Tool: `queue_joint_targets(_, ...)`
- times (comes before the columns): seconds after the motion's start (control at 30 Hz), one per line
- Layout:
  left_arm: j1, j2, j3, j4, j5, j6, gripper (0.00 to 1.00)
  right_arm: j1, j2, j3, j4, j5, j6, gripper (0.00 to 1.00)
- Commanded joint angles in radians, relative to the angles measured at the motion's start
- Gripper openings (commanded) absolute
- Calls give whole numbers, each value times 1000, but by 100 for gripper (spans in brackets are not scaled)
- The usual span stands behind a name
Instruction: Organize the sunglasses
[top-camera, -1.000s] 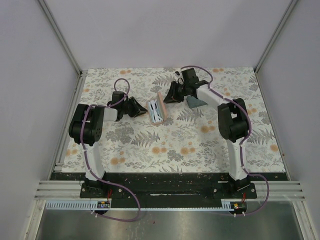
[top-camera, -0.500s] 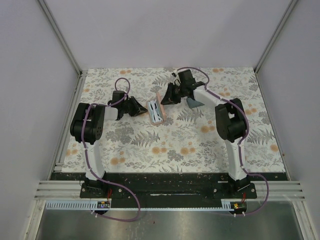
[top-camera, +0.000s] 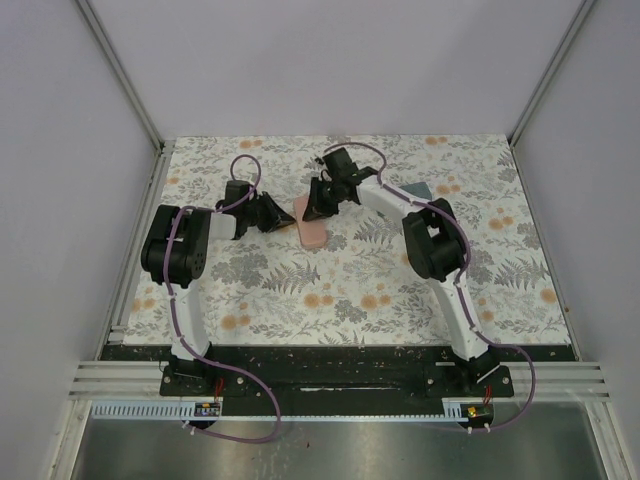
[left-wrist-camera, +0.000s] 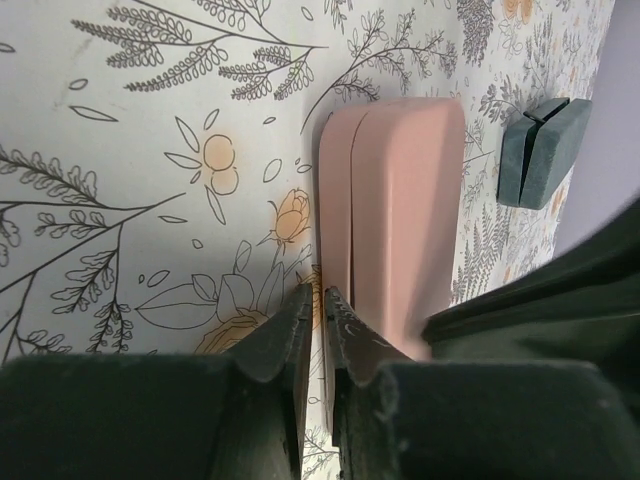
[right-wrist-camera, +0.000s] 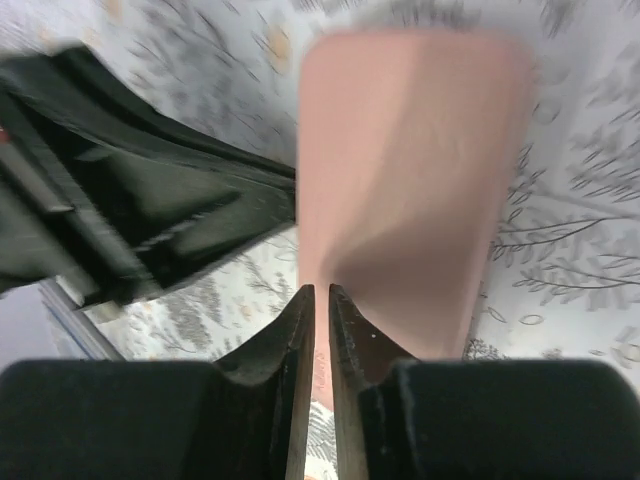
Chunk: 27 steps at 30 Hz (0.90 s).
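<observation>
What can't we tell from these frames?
- Sunglasses: in no view; pink case is closed, contents hidden.
- Case seam: right wrist view, motion blur.
- Case's far end: top view, under the right gripper.
- Grey-blue case: inside unseen in left wrist view; top view, right arm partly covers it.
- Left gripper touching case or not: left wrist view, own fingers hide it.

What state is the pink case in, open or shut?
Shut. The two halves of the pink case meet along a thin seam in the left wrist view, and none of its inside shows.
</observation>
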Motion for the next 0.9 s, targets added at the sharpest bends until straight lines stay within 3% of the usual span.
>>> queue_joint_targets(0.0,-6,7,7,17,10,18,14,45,77,6,-110,81,0,18)
queue_joint_targets(0.33,46,-247,-187,61,-72,-7,16,45,-167,-47,-28,39,-39,20)
queue_joint_targets(0.57,46,-462,-304,47,-89,12,18,45,-313,-161,167,-14,-10,21)
queue_joint_targets(0.87,32,-726,-411,-37,-144,62,20,36,-131,-288,265,9,93,21)
